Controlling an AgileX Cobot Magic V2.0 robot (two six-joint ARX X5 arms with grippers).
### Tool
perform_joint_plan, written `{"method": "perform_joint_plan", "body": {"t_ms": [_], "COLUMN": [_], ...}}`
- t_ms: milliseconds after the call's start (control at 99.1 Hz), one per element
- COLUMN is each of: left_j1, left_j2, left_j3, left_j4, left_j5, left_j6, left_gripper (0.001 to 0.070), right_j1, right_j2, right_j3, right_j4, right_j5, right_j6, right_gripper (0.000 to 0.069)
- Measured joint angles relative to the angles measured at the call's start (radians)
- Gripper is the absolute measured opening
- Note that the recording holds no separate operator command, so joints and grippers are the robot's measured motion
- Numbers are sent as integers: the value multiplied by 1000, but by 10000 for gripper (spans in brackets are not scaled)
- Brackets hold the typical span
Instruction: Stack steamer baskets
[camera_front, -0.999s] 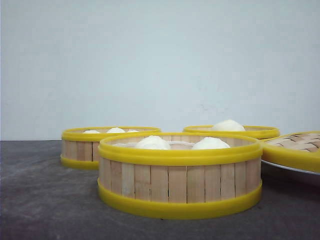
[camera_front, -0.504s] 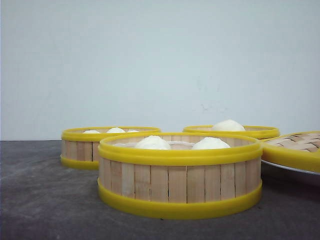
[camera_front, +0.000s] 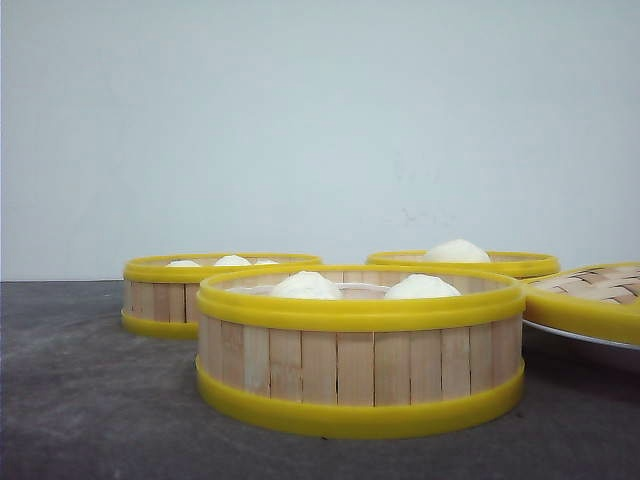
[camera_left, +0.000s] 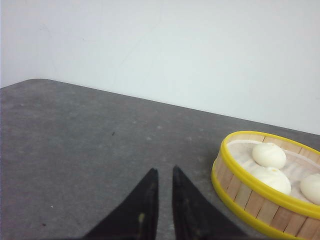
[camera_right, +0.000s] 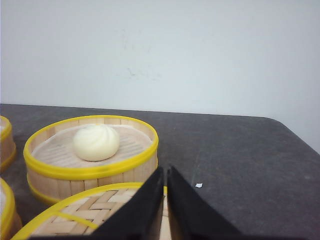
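Right gripper (camera_right: 165, 172) low in frame, black fingers nearly together — thin gap only. Beneath it, woven lid (camera_right: 85, 217) with yellow rim. Beyond lid, steamer basket (camera_right: 91, 155) on dark table (camera_right: 240, 160) — one white bun (camera_right: 96, 142) inside. Pale wall (camera_right: 160, 50) behind.
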Motion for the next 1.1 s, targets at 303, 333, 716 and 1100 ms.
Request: {"method": "perform_joint_plan", "body": {"t_ms": [303, 333, 716, 1100], "left_j1": [0, 0, 0, 1], "left_j2": [0, 0, 0, 134], "left_j3": [0, 0, 2, 107], "left_j4": [21, 25, 27, 74], "left_j5": [24, 29, 45, 247], "left_j6": [-54, -85, -225, -734], "left_gripper": [25, 25, 27, 270], "right_j1": [0, 0, 0, 0], "right_j2": [0, 0, 0, 0], "right_j3": [0, 0, 0, 0], "right_j4": [79, 94, 213, 105], "right_j5": [-47, -59, -82, -102], "right_j6": [71, 90, 340, 452], "right_gripper": [7, 7, 7, 7]}}
